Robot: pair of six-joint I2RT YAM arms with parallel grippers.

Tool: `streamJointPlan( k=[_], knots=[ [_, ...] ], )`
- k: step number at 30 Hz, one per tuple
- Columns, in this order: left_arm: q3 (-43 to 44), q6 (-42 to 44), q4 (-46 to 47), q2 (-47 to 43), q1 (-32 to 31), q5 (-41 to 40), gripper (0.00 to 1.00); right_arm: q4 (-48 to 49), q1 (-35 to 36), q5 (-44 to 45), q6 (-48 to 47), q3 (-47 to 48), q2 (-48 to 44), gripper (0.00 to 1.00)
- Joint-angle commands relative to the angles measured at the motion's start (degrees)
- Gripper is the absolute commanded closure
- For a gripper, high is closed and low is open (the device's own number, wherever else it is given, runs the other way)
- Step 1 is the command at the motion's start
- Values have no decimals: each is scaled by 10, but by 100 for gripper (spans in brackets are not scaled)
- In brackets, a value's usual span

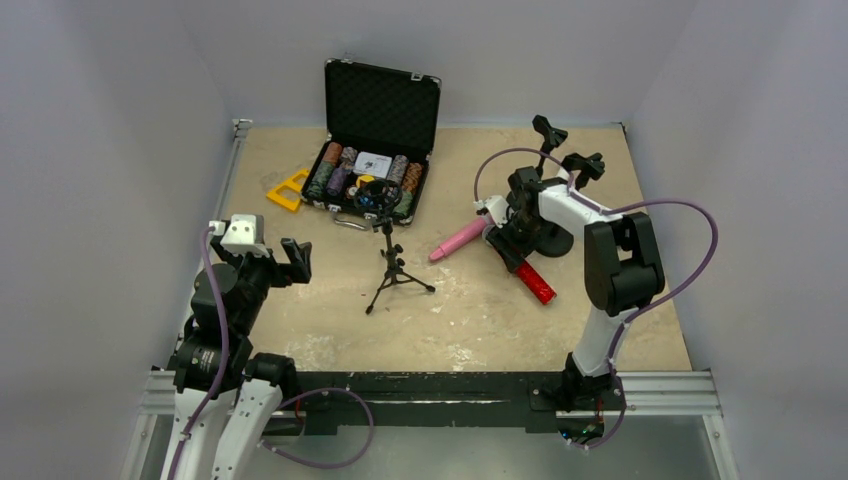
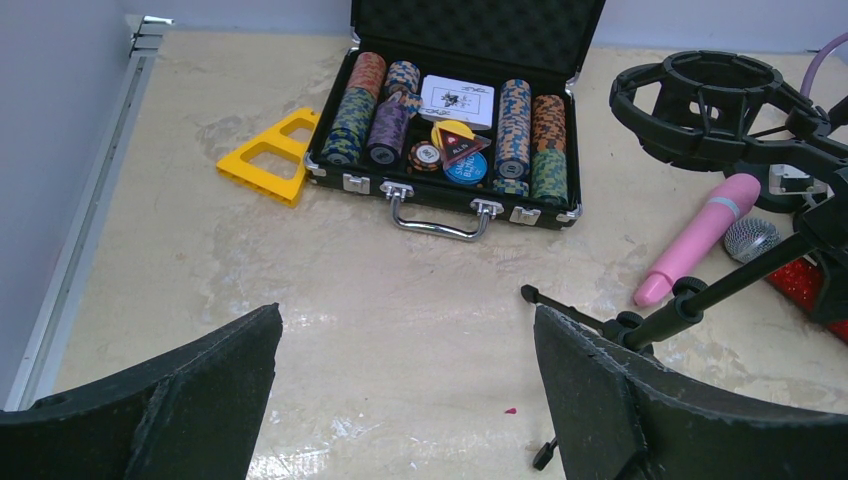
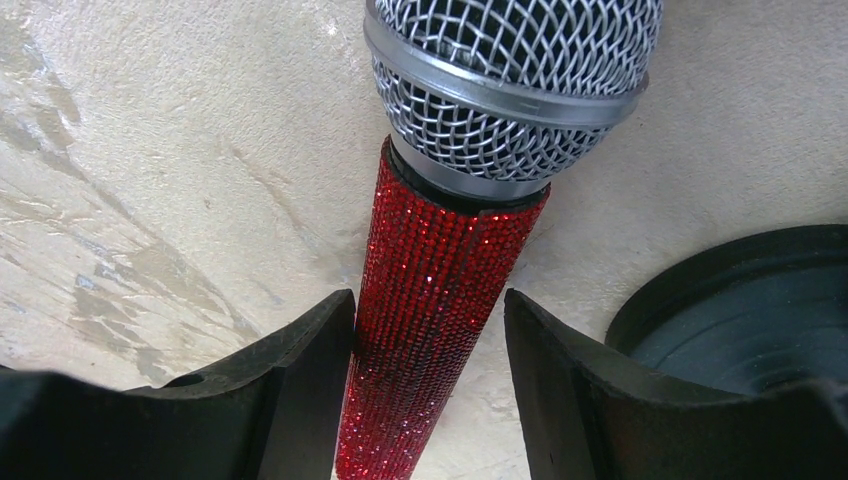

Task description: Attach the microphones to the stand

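Note:
The glittery red microphone [image 3: 440, 300] with a grey mesh head lies on the table beside the round base [image 3: 740, 320] of the tall stand [image 1: 548, 238]. My right gripper [image 3: 428, 300] is open and straddles its handle: the left finger touches it, the right finger stands apart. From above, the red microphone [image 1: 535, 282] pokes out under the right gripper [image 1: 505, 245]. The pink microphone [image 1: 458, 240] lies flat just left of it. A small tripod stand [image 1: 388, 265] with a ring mount stands mid-table. My left gripper [image 2: 405, 320] hangs wide open and empty, left of the tripod stand [image 2: 700, 290].
An open black case of poker chips [image 1: 370, 175] sits at the back, with a yellow triangle [image 1: 288, 188] to its left. The tall stand's two clips [image 1: 548, 130] rise at the back right. Grey walls close in on three sides.

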Motion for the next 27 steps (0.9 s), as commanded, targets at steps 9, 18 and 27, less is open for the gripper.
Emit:
streamJointPlan(
  k=[9, 18, 27],
  knots=[
    [0, 12, 27, -4, -1, 7, 0, 2, 3, -3, 7, 31, 3, 40],
    [0, 12, 27, -4, -1, 7, 0, 1, 3, -5, 15, 50, 14, 40],
    [0, 13, 26, -4, -1, 8, 0, 0, 8, 11, 23, 63, 29, 39]
  ],
)
